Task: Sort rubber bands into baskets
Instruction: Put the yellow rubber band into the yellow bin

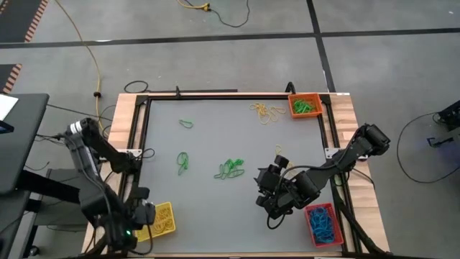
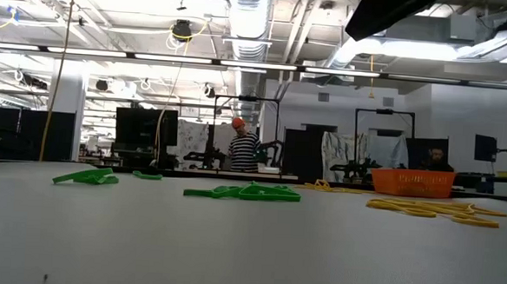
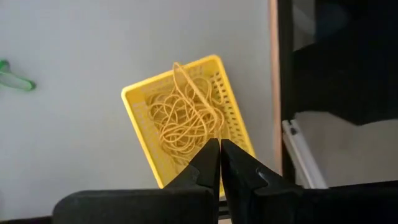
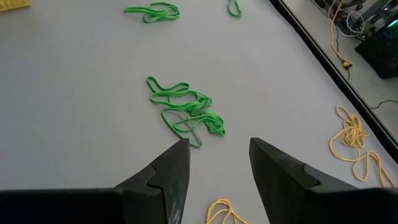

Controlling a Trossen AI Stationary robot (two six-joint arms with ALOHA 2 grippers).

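Sorting partly done. The grey rectangular work surface (image 1: 215, 208) carries three small plastic baskets: a yellow basket (image 1: 162, 219) holding yellow rubber bands (image 3: 183, 121), an orange basket (image 1: 305, 106) holding green bands, and a red basket (image 1: 323, 224) holding blue bands (image 1: 324, 224).

Landmark for all places below: the tangled clump of green rubber bands (image 4: 186, 112) near the middle of the surface.

Loose bands not yet sorted:
- the clump itself, several loops knotted together, long axis running roughly toward the orange basket on one end;
- one smaller green band (image 1: 183, 161) just to the left-arm side of the clump, one more (image 1: 186, 124) farther out toward the far edge;
- a heap of loose yellow bands (image 1: 264, 111) well beyond the clump, just beside the orange basket.

Right claw (image 4: 217, 168): fingers spread apart, nothing between them. It sits between the clump and the red basket, pointing at the clump, which lies straight ahead of the finger gap and near. The right arm is clearly the nearer of the two.

Left claw (image 3: 220, 163): fingers pressed together, gripping a yellow rubber band, hovering over the yellow basket, well apart from the clump.

Judgement: the next move is a short forward reach by the right claw; the clump's tangle may lift several loops at once.
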